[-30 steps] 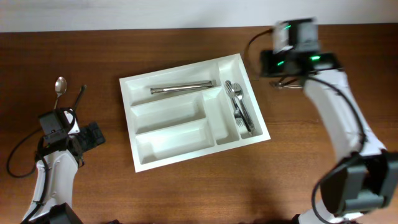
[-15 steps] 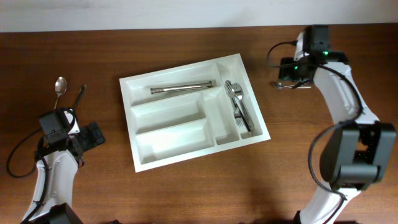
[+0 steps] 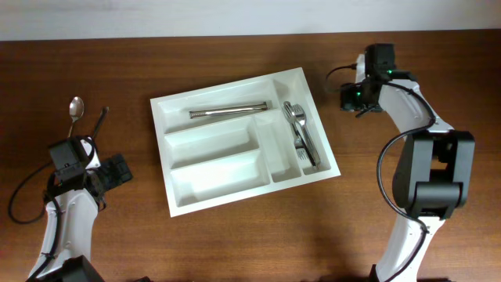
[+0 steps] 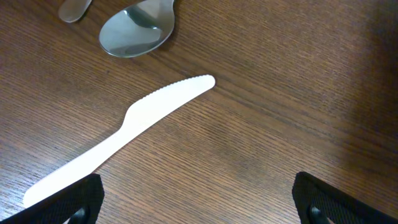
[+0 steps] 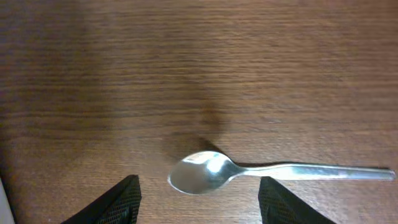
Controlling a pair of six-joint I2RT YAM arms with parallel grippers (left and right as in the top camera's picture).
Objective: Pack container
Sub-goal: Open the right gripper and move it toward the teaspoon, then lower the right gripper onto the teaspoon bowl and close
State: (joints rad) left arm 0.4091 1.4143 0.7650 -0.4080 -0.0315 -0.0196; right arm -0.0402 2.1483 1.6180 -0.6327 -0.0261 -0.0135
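Note:
The container [image 3: 211, 145] is a large white cutlery tray lying askew mid-table. One long compartment holds a metal utensil [image 3: 228, 111], and a narrow right compartment holds forks [image 3: 301, 135]. My right gripper [image 3: 350, 97] hovers just right of the tray's far corner. In the right wrist view the right gripper [image 5: 202, 208] is open above a metal spoon [image 5: 249, 171], whose bowl lies just ahead of the gap between the fingertips and whose handle runs right. My left gripper [image 4: 199, 208] is wide open at the table's left, beside a white plastic knife [image 4: 124, 134].
A metal spoon [image 3: 75, 107] lies at the far left of the wooden table, and its bowl [image 4: 137, 31] shows beyond the knife in the left wrist view. A second utensil's tip [image 4: 74, 9] pokes in at that view's top edge. Cables trail from both arms.
My right arm has swung in and its gripper has settled over the spoon right of the tray, jaws narrowing slightly. The left arm and the tray's contents have not moved.

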